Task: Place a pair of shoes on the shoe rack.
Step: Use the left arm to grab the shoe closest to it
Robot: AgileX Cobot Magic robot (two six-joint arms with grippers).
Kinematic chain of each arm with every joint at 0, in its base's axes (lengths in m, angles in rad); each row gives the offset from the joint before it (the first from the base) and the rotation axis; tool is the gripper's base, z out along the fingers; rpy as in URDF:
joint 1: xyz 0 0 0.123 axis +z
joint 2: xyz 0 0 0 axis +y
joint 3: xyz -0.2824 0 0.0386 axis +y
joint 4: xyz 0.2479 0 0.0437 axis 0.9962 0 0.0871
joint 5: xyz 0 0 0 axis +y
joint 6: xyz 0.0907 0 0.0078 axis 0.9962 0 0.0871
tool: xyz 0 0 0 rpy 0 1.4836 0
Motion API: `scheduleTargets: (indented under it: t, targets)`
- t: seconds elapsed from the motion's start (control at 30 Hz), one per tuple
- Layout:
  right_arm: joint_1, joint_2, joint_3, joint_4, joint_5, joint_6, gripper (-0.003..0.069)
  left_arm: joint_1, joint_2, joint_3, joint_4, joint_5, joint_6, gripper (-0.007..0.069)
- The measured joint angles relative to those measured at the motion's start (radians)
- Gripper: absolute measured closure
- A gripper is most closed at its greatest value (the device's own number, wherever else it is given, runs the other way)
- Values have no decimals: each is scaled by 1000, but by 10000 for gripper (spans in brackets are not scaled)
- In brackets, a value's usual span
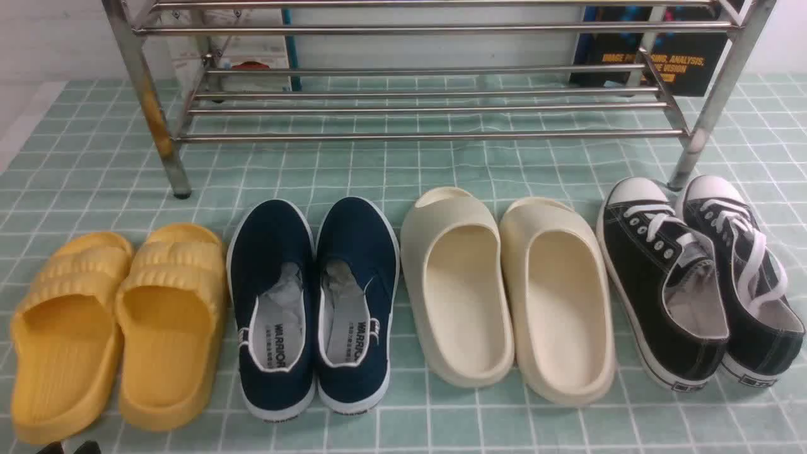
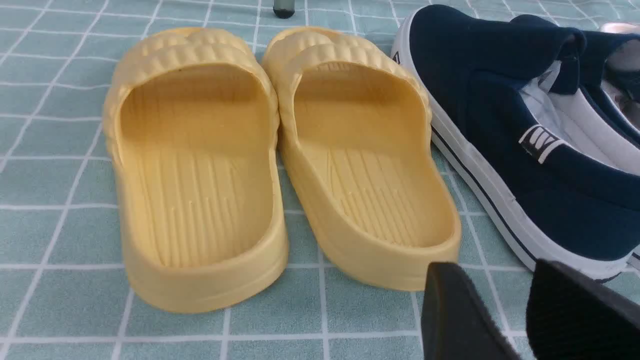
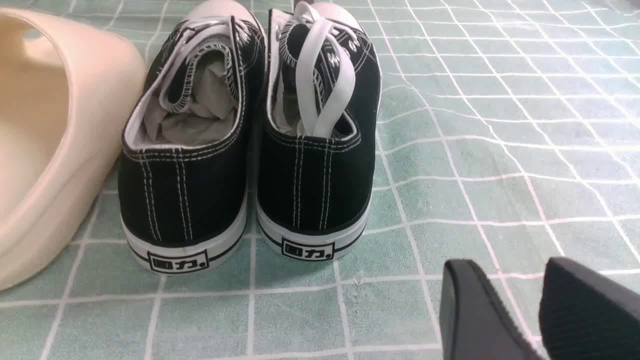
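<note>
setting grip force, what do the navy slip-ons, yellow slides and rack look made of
Navy slip-ons: matte woven cloth, probably canvas; smooth white rubbery-looking soles.
Yellow slides: one-piece moulded foam or soft plastic, matte, with ridged straps.
Rack: metal tubing, shiny mirror-like finish; yellow reflection of the slides on one leg.

yellow slides [image 1: 167, 315], cream slides [image 1: 457, 284], black sneakers [image 1: 656, 277]

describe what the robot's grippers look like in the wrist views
Only the tips show. The left gripper has two matte black fingers with rounded ends, one smooth, the other finely textured. The right gripper looks the same. No cables, markings or arm links are visible.
</note>
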Motion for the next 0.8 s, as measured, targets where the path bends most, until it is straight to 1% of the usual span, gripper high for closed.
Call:
scheduleTargets:
  t: [0.6,0.8]
  targets:
    - [0,0,0,1,0,0,412,0,0,0,0,0,0,386]
    - [0,0,0,1,0,0,412,0,0,0,21,0,0,386]
